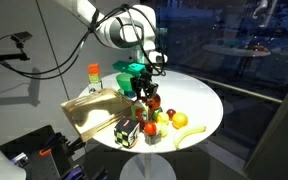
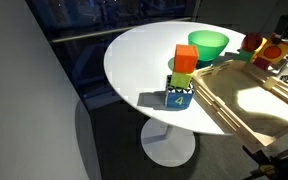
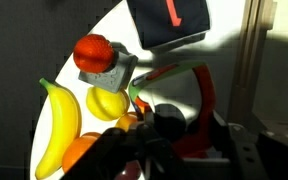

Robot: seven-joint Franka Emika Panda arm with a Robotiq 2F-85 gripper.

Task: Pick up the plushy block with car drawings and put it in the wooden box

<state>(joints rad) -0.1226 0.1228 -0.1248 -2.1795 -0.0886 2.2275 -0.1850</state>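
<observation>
Gripper (image 1: 144, 96) hovers between wooden box (image 1: 89, 115) rim and banana (image 1: 189, 134).

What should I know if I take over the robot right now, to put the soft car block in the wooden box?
Gripper: low over the toys and fruit; it is at least partly open, but I cannot tell just how far or if it is closing.
Small pale plushy block with car drawings: on the round white table under a round red fruit, ahead of the gripper, not held.
Wide, shallow, light wooden box: at the table's side, no block seen inside.
Done: nothing yet.
Left: grasp the block, lift it, put it in the box.
</observation>
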